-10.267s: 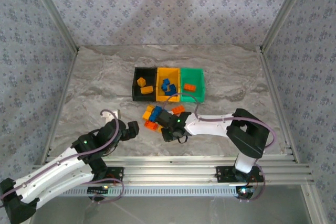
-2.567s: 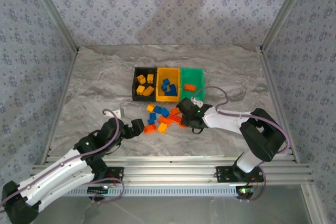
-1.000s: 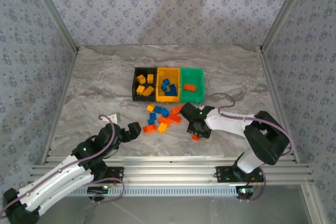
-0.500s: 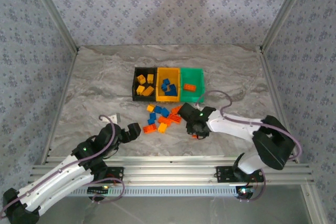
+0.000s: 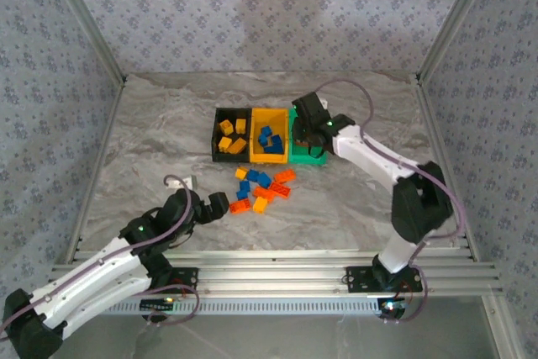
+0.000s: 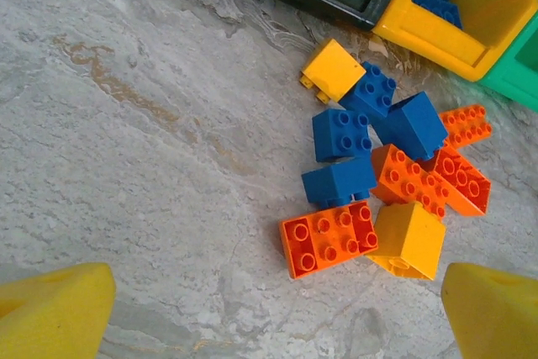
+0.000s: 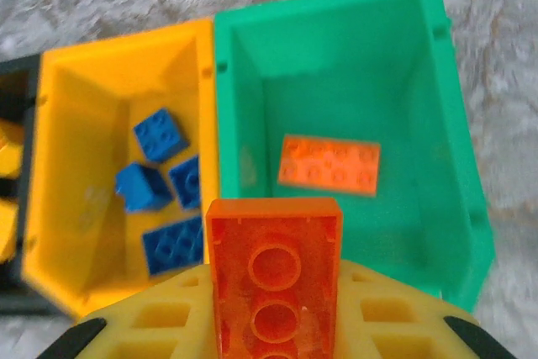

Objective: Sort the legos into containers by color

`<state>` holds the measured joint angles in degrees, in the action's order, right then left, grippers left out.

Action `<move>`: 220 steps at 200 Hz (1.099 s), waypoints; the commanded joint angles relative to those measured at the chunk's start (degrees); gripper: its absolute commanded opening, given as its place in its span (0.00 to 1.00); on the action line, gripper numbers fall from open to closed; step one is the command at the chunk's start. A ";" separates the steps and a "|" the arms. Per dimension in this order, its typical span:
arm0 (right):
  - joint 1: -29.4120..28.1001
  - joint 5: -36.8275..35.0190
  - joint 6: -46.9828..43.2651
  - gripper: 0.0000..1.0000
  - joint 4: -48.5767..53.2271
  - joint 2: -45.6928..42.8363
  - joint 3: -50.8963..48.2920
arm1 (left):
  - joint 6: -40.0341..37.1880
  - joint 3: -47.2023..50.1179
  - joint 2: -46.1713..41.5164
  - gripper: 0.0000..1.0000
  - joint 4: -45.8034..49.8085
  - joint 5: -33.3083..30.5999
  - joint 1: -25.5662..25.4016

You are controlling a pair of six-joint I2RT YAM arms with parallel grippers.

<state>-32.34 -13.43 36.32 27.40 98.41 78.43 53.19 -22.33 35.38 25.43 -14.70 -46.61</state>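
Roughly halfway. Held a red-orange brick point(image 7: 274, 275) clamped in the right gripper point(image 5: 309, 132) just above the green bin point(image 7: 450, 149), over a second brick point(image 7: 329, 164) inside. Hung the left gripper point(image 5: 217, 205) splayed by loose legos point(image 5: 262, 191) in front of the black and yellow bins. Had blue legos point(image 5: 269, 139) and yellow legos point(image 5: 229, 136) binned left of the green bin.

The right arm is stretching far forward from a bent elbow, its white forearm angling to its left. The right hand point(image 5: 309, 129) is tipping downward, its fingers point(image 7: 164, 319) pinching a red-orange brick point(image 7: 273, 271) that is sticking out ahead of them. The left arm is lying low and folded, and the left hand point(image 5: 216, 205) is aiming forward and down with its fingers point(image 6: 55, 302) spread wide apart.
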 commanded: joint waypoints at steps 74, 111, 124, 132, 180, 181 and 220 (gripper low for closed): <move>3.59 -3.51 -5.78 0.71 2.33 9.64 11.77 | -2.50 -4.80 6.63 0.99 -1.09 2.43 0.28; 2.16 -0.83 -3.23 0.73 -2.46 -0.48 2.10 | -5.15 -6.32 7.79 0.99 -1.37 3.06 0.28; 0.78 1.46 -2.28 0.74 -4.23 -4.34 -2.82 | -6.23 -7.31 8.94 1.00 -1.35 3.52 0.29; -0.22 2.24 -1.52 0.74 -4.86 -6.42 -5.73 | -7.36 -7.92 9.96 1.00 -1.68 4.27 0.28; -6.92 3.96 2.26 0.75 -7.58 -14.14 -20.45 | -15.06 -13.27 25.67 0.97 -2.35 8.32 0.03; -6.98 3.95 2.31 0.75 -7.60 -14.26 -20.57 | -15.14 -13.40 26.22 0.97 -2.29 8.30 -0.01; -7.99 2.65 3.59 0.75 -7.54 -17.38 -24.39 | -17.72 -15.90 38.35 0.93 -6.08 6.48 -1.95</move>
<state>-40.27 -9.93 37.76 20.60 84.64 55.18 38.89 -36.40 69.56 21.71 -8.10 -47.68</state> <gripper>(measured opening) 0.747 0.928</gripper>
